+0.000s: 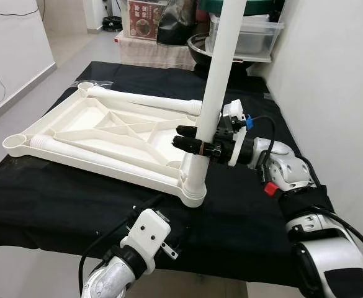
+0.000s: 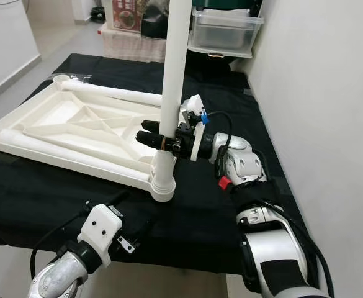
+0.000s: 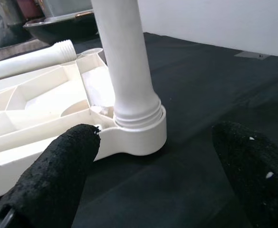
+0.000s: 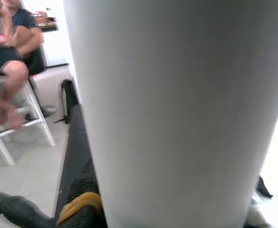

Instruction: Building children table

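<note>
One white table top (image 1: 100, 133) lies upside down on the black cloth (image 1: 243, 211), with three legs: one upright leg (image 1: 215, 87) stands in the corner socket (image 1: 193, 189) at about 5 o'clock of the top, two loose legs (image 1: 144, 99) lie along its 12 and 7 o'clock edges. The right gripper (image 1: 193, 141) is clenched on the upright leg above the socket. The left gripper (image 3: 148, 175) hovers spread wide, touching nothing, near the socket. A clear storage box (image 1: 255, 34) sits at 12 o'clock, contents unclear. A seated person (image 4: 10, 52) is nearby

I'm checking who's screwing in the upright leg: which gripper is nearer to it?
Right. The right gripper is clamped around the upright table leg just above its corner socket; the left gripper hangs open, low and short of the socket, apart from it.
</note>
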You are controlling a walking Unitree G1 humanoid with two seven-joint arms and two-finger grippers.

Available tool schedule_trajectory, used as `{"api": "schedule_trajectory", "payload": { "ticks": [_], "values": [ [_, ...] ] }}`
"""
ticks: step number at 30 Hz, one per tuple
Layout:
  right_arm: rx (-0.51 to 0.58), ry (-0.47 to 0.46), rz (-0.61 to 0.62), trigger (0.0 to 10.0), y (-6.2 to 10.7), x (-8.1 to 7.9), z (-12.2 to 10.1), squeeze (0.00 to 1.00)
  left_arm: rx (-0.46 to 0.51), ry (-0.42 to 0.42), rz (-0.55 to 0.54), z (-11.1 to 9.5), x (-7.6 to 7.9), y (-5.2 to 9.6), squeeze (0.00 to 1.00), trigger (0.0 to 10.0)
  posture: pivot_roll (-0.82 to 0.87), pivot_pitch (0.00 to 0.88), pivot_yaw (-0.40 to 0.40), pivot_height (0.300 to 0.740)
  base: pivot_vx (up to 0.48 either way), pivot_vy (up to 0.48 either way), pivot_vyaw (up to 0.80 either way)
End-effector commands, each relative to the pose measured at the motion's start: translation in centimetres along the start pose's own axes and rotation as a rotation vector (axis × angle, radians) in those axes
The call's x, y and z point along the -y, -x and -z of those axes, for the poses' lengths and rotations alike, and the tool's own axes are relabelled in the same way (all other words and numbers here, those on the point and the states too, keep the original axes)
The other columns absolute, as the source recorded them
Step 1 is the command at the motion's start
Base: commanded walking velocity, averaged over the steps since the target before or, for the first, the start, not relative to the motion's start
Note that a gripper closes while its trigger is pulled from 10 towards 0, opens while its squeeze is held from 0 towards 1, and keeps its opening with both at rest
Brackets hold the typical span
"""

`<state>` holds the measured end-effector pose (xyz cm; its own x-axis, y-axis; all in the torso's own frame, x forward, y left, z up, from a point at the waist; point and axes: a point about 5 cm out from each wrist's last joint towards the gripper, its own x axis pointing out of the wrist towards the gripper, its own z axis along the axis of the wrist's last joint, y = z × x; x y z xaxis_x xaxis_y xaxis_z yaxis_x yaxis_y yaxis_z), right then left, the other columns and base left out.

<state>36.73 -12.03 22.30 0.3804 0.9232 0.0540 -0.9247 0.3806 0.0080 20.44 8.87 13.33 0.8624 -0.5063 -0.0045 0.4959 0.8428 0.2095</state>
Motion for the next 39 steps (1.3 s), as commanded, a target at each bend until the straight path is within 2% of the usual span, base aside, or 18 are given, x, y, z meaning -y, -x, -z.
{"api": "schedule_trajectory", "payload": {
  "ticks": [1,3,4,5,8,9,11,15,20,21,22,23,24,25,29,30,37,39],
  "values": [
    [0.010,0.017,0.222,0.0,0.5,1.4,0.0,0.00,-0.014,0.015,0.004,0.1,0.3,0.1,0.00,10.0,0.10,0.080,-0.119,0.740,0.000,0.000,0.00],
    [0.010,0.026,0.455,0.0,1.3,2.6,0.6,0.00,-0.014,0.016,0.002,0.1,0.3,0.1,0.00,10.0,0.10,0.081,-0.116,0.740,0.000,0.000,0.00],
    [0.010,0.026,0.455,0.0,1.3,2.6,0.6,0.00,-0.014,0.016,0.002,0.1,0.3,0.1,0.00,10.0,0.10,0.081,-0.116,0.740,0.000,0.000,0.00],
    [-0.030,0.058,0.773,0.0,3.3,3.7,1.5,0.00,-0.014,0.017,0.003,0.1,0.2,0.1,0.00,10.0,0.09,0.077,-0.112,0.740,0.000,0.000,0.00],
    [-0.069,0.042,1.056,0.0,5.4,4.4,2.5,0.00,-0.015,0.019,0.006,0.1,0.2,0.0,0.00,10.0,0.09,0.076,-0.109,0.740,0.000,0.000,0.00],
    [-0.069,0.042,1.056,0.0,5.4,4.4,2.5,0.00,-0.015,0.019,0.006,0.1,0.2,0.0,0.00,10.0,0.09,0.076,-0.109,0.740,0.000,0.000,0.00],
    [-0.088,0.019,1.340,0.0,7.6,4.4,3.1,0.00,-0.015,0.017,0.008,0.1,0.2,0.0,0.00,10.0,0.09,0.079,-0.106,0.740,0.000,0.000,0.00],
    [-0.070,-0.063,1.551,0.0,8.4,3.2,3.8,0.00,-0.016,0.014,0.009,0.1,0.1,0.0,0.00,10.0,0.09,0.080,-0.105,0.740,0.000,0.000,0.00],
    [-0.023,-0.117,1.599,0.0,6.8,1.9,4.2,0.00,-0.018,0.011,0.006,0.1,0.1,0.0,0.00,10.0,0.10,0.080,-0.107,0.740,0.000,0.000,0.00],
    [0.009,-0.135,1.603,7.9,6.2,1.7,4.2,0.00,-0.018,0.012,0.006,0.0,0.1,0.0,0.00,10.0,0.10,0.081,-0.108,0.740,0.000,0.000,0.00],
    [0.042,-0.152,1.590,7.9,5.4,1.5,4.0,0.00,-0.019,0.012,0.006,0.0,0.1,0.0,0.00,10.0,0.10,0.081,-0.108,0.740,0.000,0.000,0.00],
    [0.102,-0.133,1.540,10.0,4.7,1.3,3.3,0.00,-0.019,0.012,0.006,0.0,0.1,0.0,0.00,10.0,0.10,0.082,-0.107,0.740,0.000,0.000,0.00],
    [0.142,-0.117,1.505,10.0,4.2,1.2,2.8,0.00,-0.019,0.013,0.006,0.0,0.1,0.0,0.00,10.0,0.10,0.082,-0.107,0.740,0.000,0.000,0.00],
    [0.187,-0.088,1.449,10.0,3.8,1.0,2.2,1.00,-0.019,0.014,0.006,0.0,0.1,0.0,0.00,10.0,0.10,0.082,-0.109,0.740,0.000,0.000,0.00],
    [0.261,-0.009,1.363,10.0,3.8,1.2,0.6,1.00,-0.019,0.017,0.006,0.0,0.1,0.0,0.00,10.0,0.09,0.082,-0.109,0.740,0.000,0.000,0.00],
    [0.293,-0.023,1.297,10.0,3.8,1.5,0.0,0.00,-0.019,0.017,0.007,0.0,0.2,0.0,0.00,10.0,0.09,0.083,-0.110,0.740,0.000,0.000,0.00],
    [0.363,-0.061,0.910,10.0,4.4,2.5,-2.1,0.00,-0.019,0.021,0.008,0.0,0.2,-0.1,0.00,10.0,0.09,0.079,-0.111,0.740,0.000,0.000,0.00],
    [0.325,-0.089,0.676,10.0,4.6,2.2,-2.4,0.00,-0.018,0.021,0.009,0.0,0.2,-0.1,0.00,10.0,0.09,0.078,-0.111,0.740,0.000,0.000,0.00]
  ]
}}
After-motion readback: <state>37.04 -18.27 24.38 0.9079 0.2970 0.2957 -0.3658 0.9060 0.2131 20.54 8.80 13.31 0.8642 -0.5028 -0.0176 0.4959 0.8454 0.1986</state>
